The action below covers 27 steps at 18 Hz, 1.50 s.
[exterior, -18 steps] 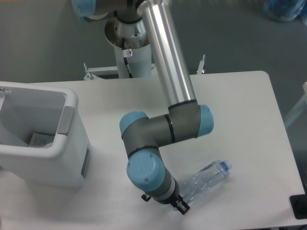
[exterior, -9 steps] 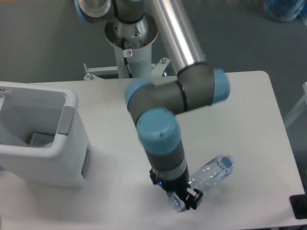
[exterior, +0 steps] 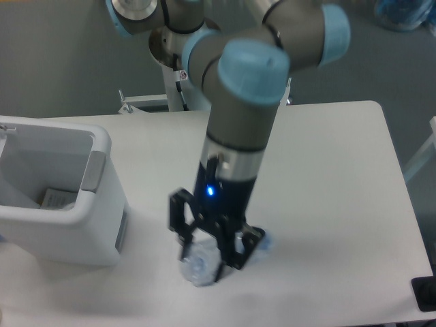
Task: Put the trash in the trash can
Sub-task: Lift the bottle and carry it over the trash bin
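We see the arm reaching down from the top of the frame to the lower middle, where its hand is closed around the clear plastic bottle. The dark fingers sit on either side of the bottle's body, and the bottle looks crumpled between them. Its lower end shows just below the hand, and a bluish part of it peeks out at the right side of the hand near the lower centre. The bottle hangs well above the bench. A small blue light glows on the wrist just above the hand.

At the left edge of the frame stands the trash can, a white boxy bin with a thick rounded rim and a grey panel on the side facing the arm. It is well apart from the hand and the bottle. Inside it, low down, we make out a pale bag with dark print lying on the bottom.

The white bench fills most of the frame, and the arm's base column rises behind its far edge at the upper middle.
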Tool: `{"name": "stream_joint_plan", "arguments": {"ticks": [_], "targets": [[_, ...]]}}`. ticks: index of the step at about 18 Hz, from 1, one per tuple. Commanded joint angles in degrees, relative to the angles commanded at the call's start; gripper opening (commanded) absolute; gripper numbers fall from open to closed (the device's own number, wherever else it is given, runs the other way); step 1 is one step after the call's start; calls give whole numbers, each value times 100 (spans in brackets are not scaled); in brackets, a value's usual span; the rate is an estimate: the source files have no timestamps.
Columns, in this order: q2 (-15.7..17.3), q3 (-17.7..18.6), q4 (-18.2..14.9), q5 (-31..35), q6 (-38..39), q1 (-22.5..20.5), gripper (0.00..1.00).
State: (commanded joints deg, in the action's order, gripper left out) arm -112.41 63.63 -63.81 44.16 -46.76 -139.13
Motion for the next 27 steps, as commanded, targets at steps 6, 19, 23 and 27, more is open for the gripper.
{"name": "stream_joint_plan", "arguments": {"ticks": [6, 19, 23, 27], "targets": [[457, 316, 0, -1248, 35, 9, 56], [1388, 1106, -9, -2447, 466, 298, 56], [1486, 1765, 9, -2447, 378, 491, 56], [1416, 1986, 9, -2438, 378, 711, 56]]}}
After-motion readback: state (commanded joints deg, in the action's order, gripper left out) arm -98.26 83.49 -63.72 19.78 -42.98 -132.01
